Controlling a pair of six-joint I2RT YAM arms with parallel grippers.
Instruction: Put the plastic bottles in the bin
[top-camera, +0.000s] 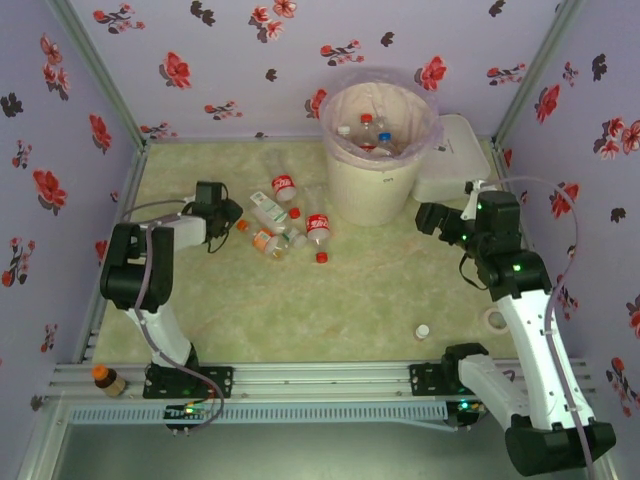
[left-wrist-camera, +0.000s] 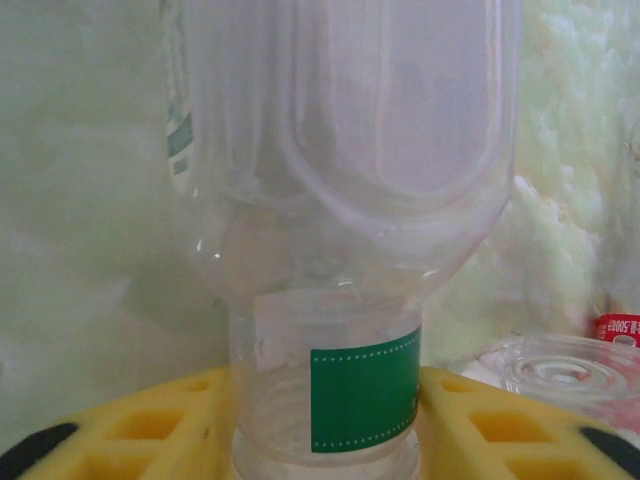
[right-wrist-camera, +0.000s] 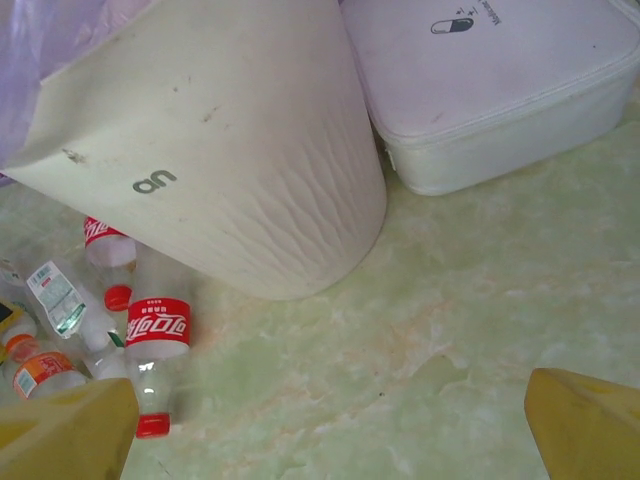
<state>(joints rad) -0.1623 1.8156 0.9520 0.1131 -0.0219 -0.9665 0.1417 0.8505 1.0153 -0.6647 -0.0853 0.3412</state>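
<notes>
The left gripper (top-camera: 231, 213) is closed down narrowly on a clear plastic bottle with a green label (left-wrist-camera: 340, 230). In the left wrist view its yellow fingers (left-wrist-camera: 500, 430) are seen pressed against both sides of that bottle, with no gap to be made out. Whether the bottle is lifted off the pale green marbled bench (top-camera: 350, 300) cannot be told. The right gripper (right-wrist-camera: 328, 428) is held wide apart with nothing between its yellow fingertips, over bare bench near the large round cream-white bin (top-camera: 372, 180), which is lined with a pinkish translucent bag. Several capped bottles (top-camera: 375, 135) are seen inside the bin. A cluster of small clear plastic bottles (top-camera: 268, 212) with red and orange caps is spread on the bench to the left of the bin, between it and the left gripper. Of these, a red-labelled bottle (right-wrist-camera: 158, 328) is laid on its side close to the bin's base. A flat white rectangular lidded box (top-camera: 455, 160) is set just beside the bin on its right. A small white round object (top-camera: 423, 330) is seen on the bench near the right arm.
</notes>
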